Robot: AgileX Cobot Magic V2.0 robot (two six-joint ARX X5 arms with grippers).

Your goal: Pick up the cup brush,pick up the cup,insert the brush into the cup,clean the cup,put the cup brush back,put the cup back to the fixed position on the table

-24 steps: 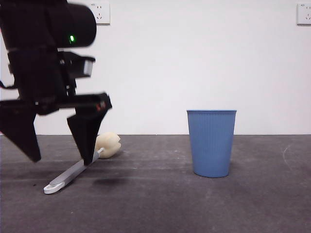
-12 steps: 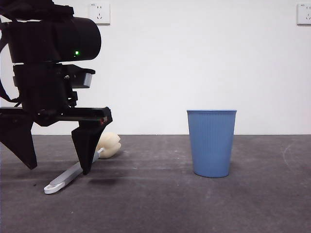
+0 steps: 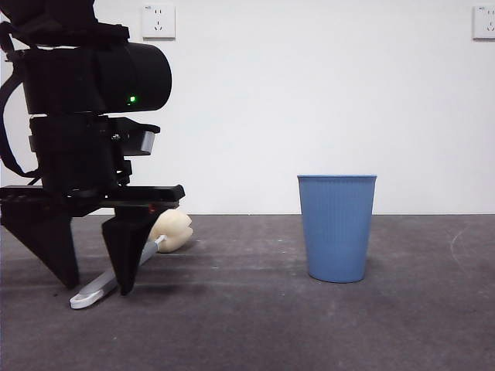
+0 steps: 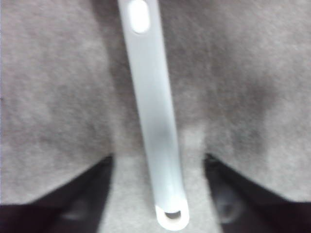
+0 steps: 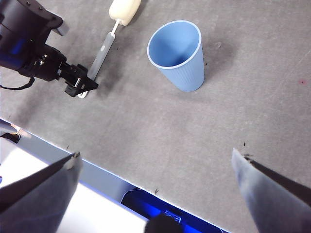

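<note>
Front view, lower left: left gripper (image 3: 87, 287) is partly closed astride the cup brush (image 3: 97, 290) handle, grasp pending. Next it likely must finish closing; the right gripper (image 5: 155, 191) waits open, cup (image 3: 336, 227) untouched.

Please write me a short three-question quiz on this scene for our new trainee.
1. True or false: the left gripper has lifted the cup brush off the table.
2. Which way up is the cup? A) lying on its side B) upright, opening upward C) upside down
3. Which part of the brush lies between the left gripper's open jaws?

Key:
1. False; it lies on the table.
2. B.
3. The grey handle, near its looped end.
</note>
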